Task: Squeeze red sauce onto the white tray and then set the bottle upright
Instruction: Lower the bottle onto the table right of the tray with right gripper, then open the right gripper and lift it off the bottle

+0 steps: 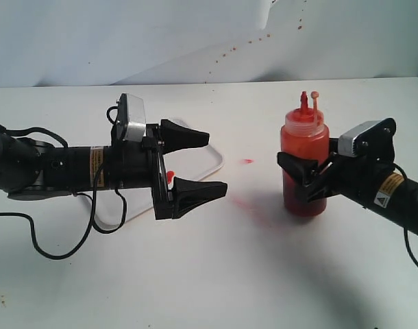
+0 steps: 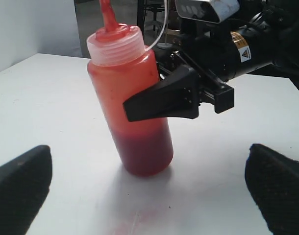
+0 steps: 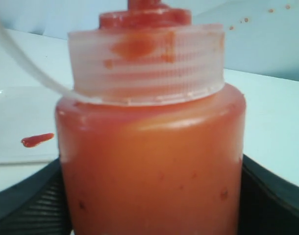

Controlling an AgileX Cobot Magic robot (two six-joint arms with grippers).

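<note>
Right tool [image 1: 301, 176] clamps the upright bottle [image 1: 303, 145] on the bench [image 1: 195, 274]; left tool [image 1: 216, 162] hangs, jaws apart, near the white tray [image 1: 201, 163] dabbed with red sauce [image 3: 37, 140].

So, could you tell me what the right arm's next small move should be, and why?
Probably keep the right gripper closed and finish placing the bottle before letting go. The bottle stands upright with its base on the table, a blob of red sauce already lies on the white tray, and the jaws clasp the bottle's sides, but the bottle is still moving, so the release should wait.
</note>
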